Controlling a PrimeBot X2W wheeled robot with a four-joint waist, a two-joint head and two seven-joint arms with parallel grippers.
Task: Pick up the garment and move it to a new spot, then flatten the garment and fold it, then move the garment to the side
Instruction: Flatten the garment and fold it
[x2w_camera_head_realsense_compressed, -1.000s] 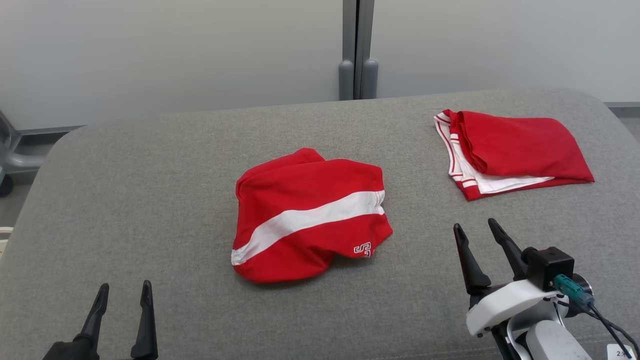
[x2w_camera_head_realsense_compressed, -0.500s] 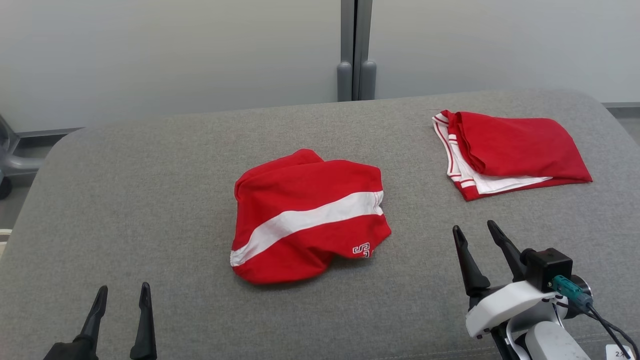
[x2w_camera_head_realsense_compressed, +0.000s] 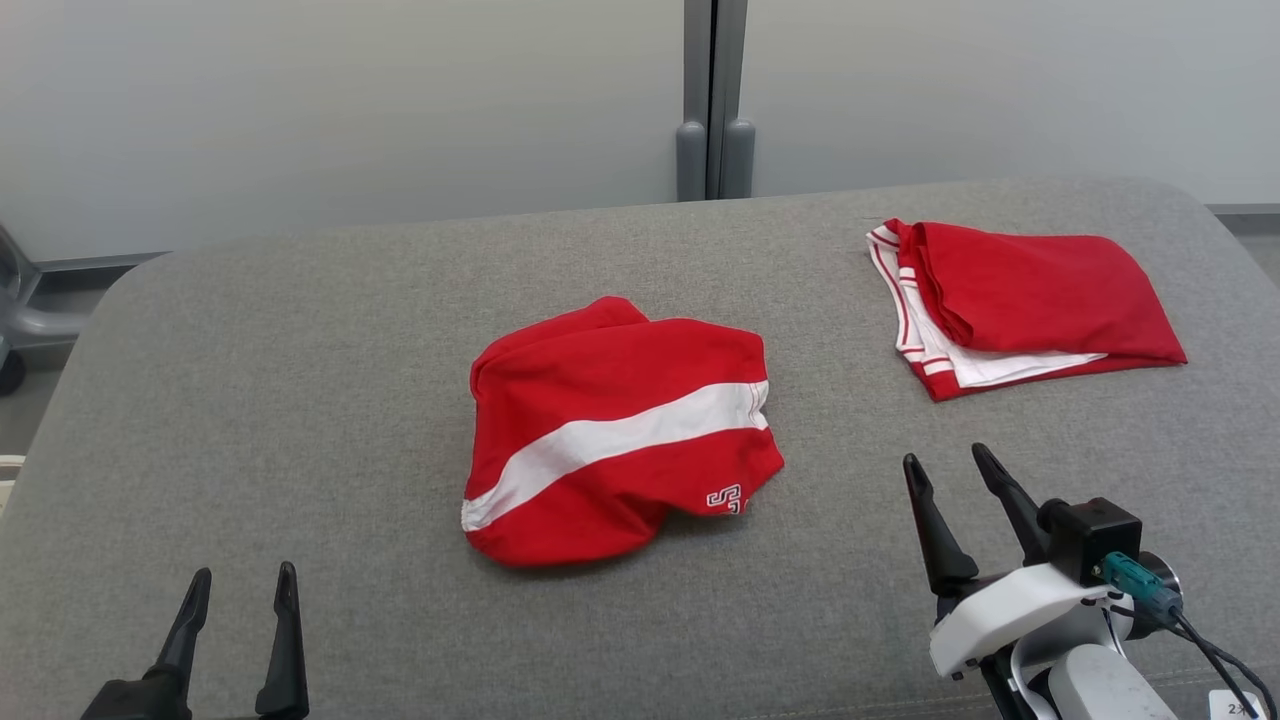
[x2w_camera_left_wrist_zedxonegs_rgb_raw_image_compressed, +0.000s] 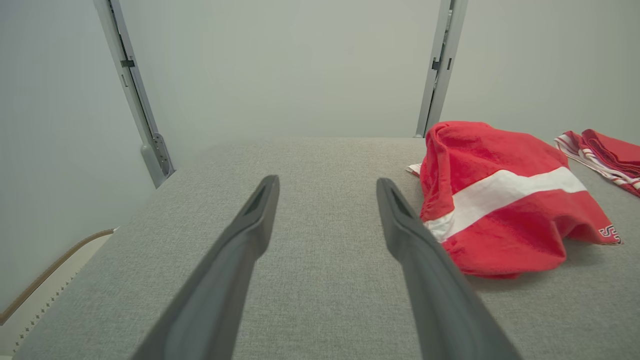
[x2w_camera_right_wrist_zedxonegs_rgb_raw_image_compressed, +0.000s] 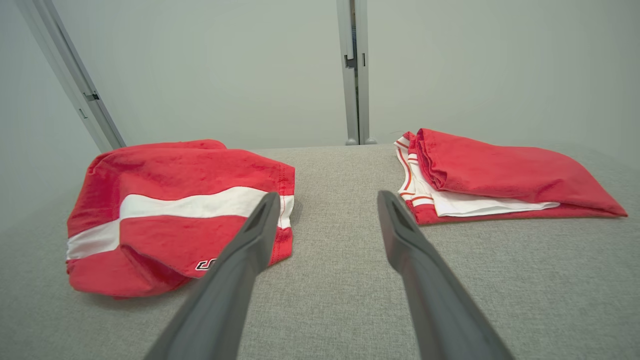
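Starting from your left: the left gripper (x2w_camera_head_realsense_compressed: 246, 570) sits low at the near edge of the grey padded surface (x2w_camera_head_realsense_compressed: 300, 380), fingers spread apart with nothing between them, well clear of any cloth. Middle of the surface is your garment (x2w_camera_head_realsense_compressed: 615, 430), a red piece with a white stripe, lying in a rumpled heap with the near edge puffed up off the padding and a small logo at its near right corner. Looks like light, floppy fabric, so it'll sag and drape the second you lift it, and a pinch in the middle would probably just grab one layer. I'd go for that raised near edge or the right corner by the logo, where a finger can slide under. Further right, the right gripper (x2w_camera_head_realsense_compressed: 945, 455) points up the surface, jaws parted and empty too, near that right corner but not touching. Far right at the back is a second red garment (x2w_camera_head_realsense_compressed: 1040, 300), folded already, so leave it alone.
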